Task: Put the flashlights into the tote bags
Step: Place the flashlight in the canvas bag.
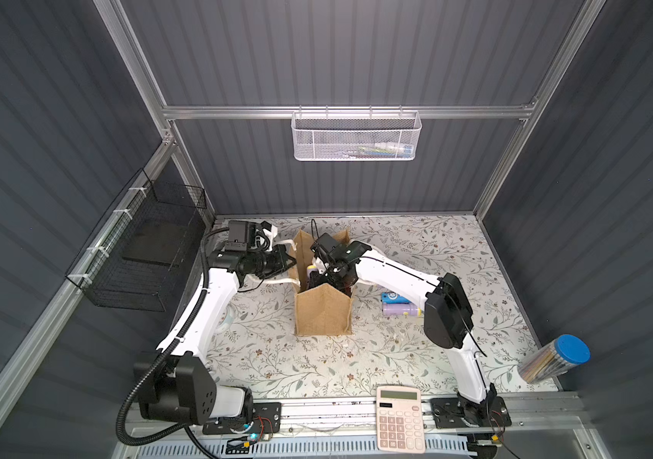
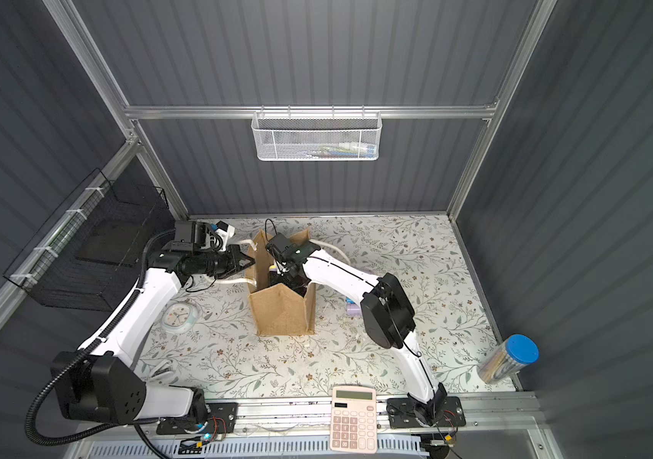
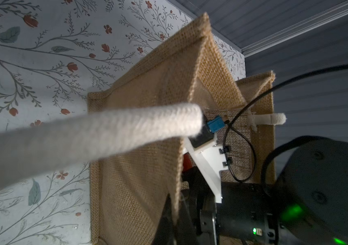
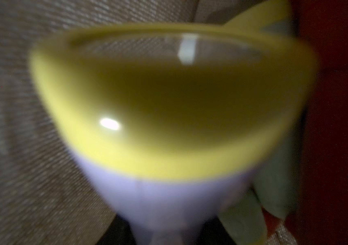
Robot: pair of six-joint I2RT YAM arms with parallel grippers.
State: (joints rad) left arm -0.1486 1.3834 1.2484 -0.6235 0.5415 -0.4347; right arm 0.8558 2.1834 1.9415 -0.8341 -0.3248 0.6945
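Right wrist view: right jaws closed on the lilac flashlight (image 4: 169, 199), inside the tote bag (image 1: 323, 314). I judge it light, rigid, slick plastic; grip mid-barrel. Beyond, left jaws closed, apparently pinching the bag's soft rim.

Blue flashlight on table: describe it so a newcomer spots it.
Find the boxy tan jute tote bag mid-table. Beside it, below the right arm, two stubby plastic flashlights lie together. The blue flashlight bears a white label; the lilac flashlight lies nearer.
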